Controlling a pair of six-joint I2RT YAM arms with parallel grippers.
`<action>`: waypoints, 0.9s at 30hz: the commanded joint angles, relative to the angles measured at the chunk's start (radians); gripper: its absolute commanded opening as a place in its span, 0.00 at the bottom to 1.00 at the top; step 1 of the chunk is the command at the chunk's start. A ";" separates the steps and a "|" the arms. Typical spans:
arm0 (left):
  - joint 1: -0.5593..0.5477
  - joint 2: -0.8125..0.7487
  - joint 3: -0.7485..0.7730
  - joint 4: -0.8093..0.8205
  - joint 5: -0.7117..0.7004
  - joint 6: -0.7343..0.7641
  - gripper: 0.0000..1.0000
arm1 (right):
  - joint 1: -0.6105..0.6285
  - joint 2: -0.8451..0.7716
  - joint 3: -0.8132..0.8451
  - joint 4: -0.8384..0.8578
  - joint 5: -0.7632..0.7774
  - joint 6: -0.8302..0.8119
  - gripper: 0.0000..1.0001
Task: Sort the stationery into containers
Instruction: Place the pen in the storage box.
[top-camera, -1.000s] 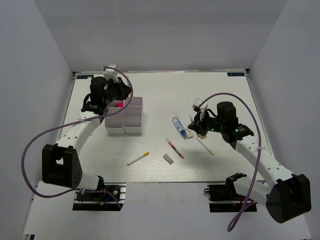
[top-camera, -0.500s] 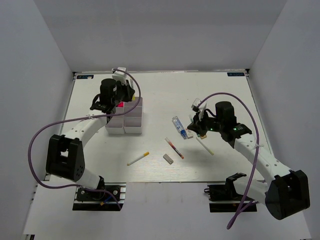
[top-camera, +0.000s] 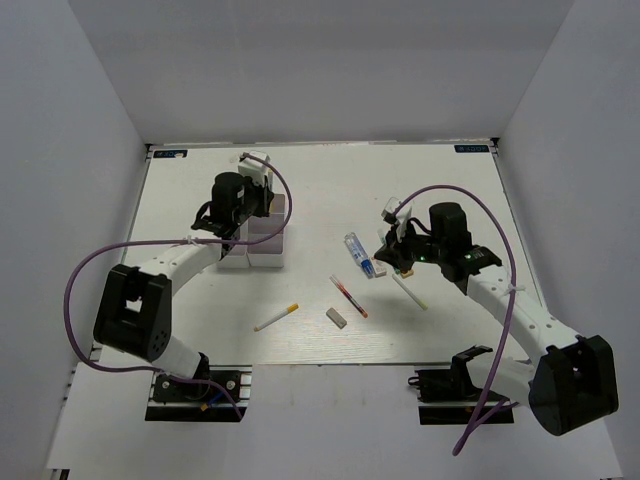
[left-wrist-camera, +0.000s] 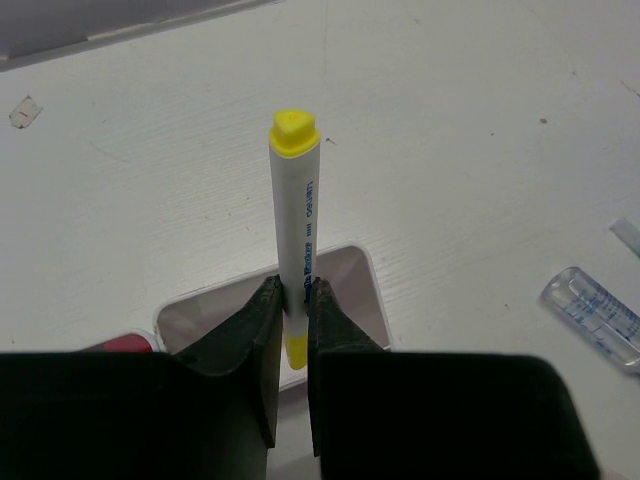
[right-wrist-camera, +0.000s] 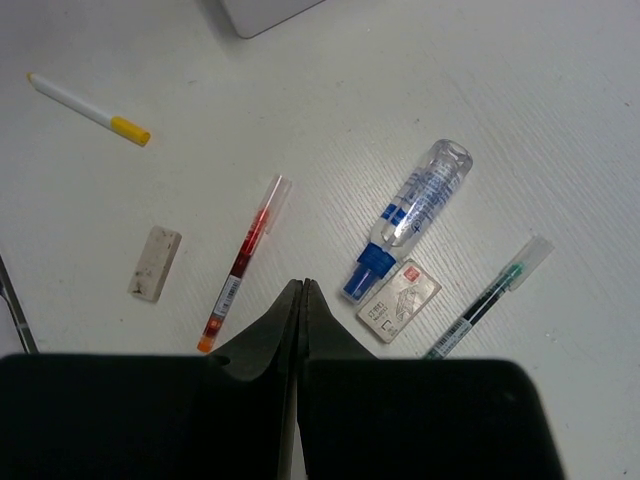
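**Bright, Even Light, Soft Shadows**

In the top view, light falls from overhead, flat and bright on the white table (top-camera: 320, 180). The walls (top-camera: 90, 100) grey off toward the upper corners. Shadows on the table are faint and soft-edged, and nothing is blurred. In the wrist views, the fingers (left-wrist-camera: 255, 330) along the bottom edge go near black, with detail lost. The pen (left-wrist-camera: 293, 220) is sharp, its print legible. The tube (right-wrist-camera: 420, 195) carries small glints.

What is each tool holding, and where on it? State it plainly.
Left tool clamps the white, yellow-capped pen near its lower yellow end, cap pointing away. Right tool is shut on nothing.
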 joint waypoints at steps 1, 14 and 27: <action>-0.007 -0.004 0.016 0.039 -0.015 0.075 0.04 | -0.002 0.007 0.026 0.032 -0.022 -0.011 0.00; -0.016 -0.008 -0.016 0.019 -0.015 0.088 0.33 | -0.002 0.010 0.022 0.035 -0.029 -0.017 0.05; -0.035 -0.130 0.007 0.028 -0.044 0.066 0.68 | 0.006 0.022 0.022 -0.039 -0.243 -0.244 0.33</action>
